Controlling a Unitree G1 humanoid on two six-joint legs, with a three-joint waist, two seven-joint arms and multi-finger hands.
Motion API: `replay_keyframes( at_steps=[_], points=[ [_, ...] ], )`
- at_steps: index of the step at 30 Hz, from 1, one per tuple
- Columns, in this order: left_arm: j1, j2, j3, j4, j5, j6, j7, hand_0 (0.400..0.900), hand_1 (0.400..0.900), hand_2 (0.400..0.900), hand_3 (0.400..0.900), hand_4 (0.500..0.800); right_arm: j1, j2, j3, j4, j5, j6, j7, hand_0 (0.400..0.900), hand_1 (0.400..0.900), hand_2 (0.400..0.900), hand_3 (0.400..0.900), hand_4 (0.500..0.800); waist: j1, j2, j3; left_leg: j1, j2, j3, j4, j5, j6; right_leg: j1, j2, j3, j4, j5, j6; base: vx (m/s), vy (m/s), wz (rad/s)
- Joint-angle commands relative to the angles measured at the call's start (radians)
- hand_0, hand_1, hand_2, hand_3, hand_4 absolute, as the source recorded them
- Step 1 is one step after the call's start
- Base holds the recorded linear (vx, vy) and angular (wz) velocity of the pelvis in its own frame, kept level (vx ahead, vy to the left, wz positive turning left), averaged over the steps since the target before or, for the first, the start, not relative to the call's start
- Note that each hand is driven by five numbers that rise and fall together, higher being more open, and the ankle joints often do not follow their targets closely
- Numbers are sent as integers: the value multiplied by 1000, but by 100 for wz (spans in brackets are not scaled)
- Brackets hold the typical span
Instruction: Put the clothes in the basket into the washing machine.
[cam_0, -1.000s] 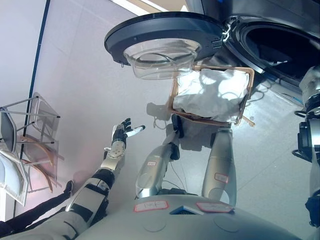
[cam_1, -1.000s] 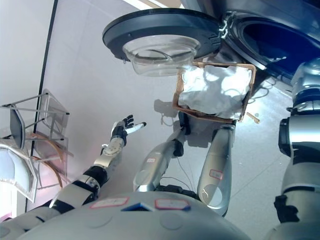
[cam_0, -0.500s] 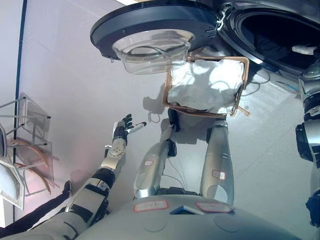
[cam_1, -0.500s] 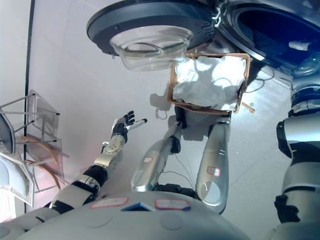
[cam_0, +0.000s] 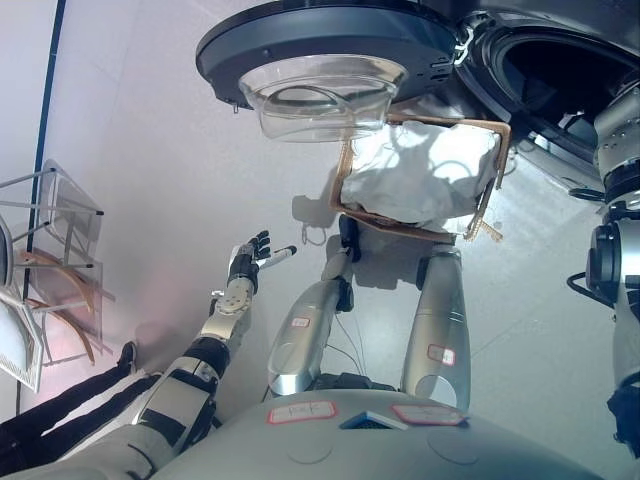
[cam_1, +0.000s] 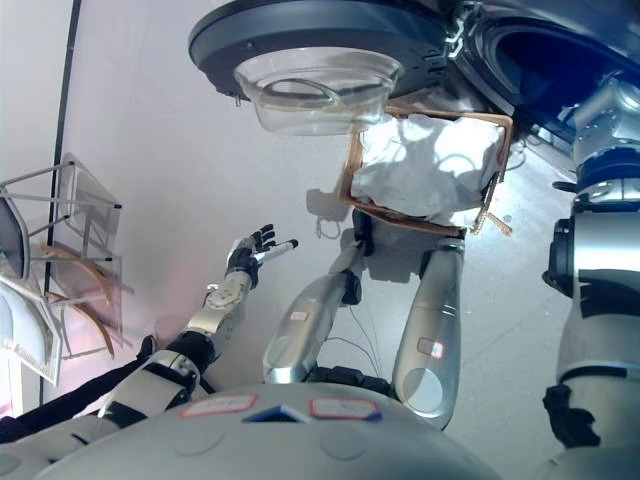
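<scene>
A brown wire-frame basket (cam_0: 492, 170) holding white clothes (cam_0: 420, 180) stands on the floor in front of the washing machine. The machine's round door (cam_0: 330, 45) is swung open to the left, with its clear bowl facing down. The dark drum opening (cam_0: 565, 75) is at the upper right. My left hand (cam_0: 245, 268) is open with fingers spread, out over the floor left of the basket and well apart from it. My right arm (cam_0: 618, 140) rises along the right edge by the drum opening; its hand does not show.
Metal-framed chairs (cam_0: 50, 250) stand at the left edge. A person's dark-clad leg and shoe (cam_0: 75, 400) show at the lower left. A dark line (cam_0: 45, 90) runs along the floor at the left.
The whole view has shifted, so the camera moved. My left hand keeps the same open pose. My right arm sits higher beside the drum opening. The person's leg shows further in.
</scene>
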Motion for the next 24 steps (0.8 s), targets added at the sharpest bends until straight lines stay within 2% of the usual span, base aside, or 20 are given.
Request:
replay_keyframes(
  at_steps=[1,8,18,20,24],
  points=[
    [8,63,27,46,-27,-3,18,900,900,900,900,800,-43,53,26,-68,78,-81,20,900,900,900,900,800,14,-37,-30,37,-30,9,35,-83,-31,196,51,-48,-337,169,-62,0,0,0],
    [9,54,33,61,-23,10,11,900,900,900,900,800,75,172,-22,-185,155,-111,25,900,900,900,900,800,4,-65,-30,41,-31,4,55,-99,-23,210,53,-47,-340,179,-65,-17,4,-2],
    [19,30,64,95,11,47,-3,900,900,900,900,800,395,330,-97,-353,190,-130,34,900,900,900,900,800,-29,-123,-46,108,-32,-4,72,-130,-10,313,47,-55,-383,201,-59,2,10,-4],
    [25,23,90,113,22,61,-4,900,900,900,900,800,520,386,-114,-401,194,-130,42,900,900,900,900,800,-42,-147,-52,138,-32,-4,78,-142,-7,359,47,-56,-398,207,-57,19,-3,-9],
    [41,19,137,155,36,80,-10,900,900,900,900,800,688,440,-138,-421,175,-119,43,900,900,900,900,800,-63,-189,-70,196,-28,-6,84,-159,-6,434,48,-56,-432,217,-51,24,-13,-11]
  ],
)
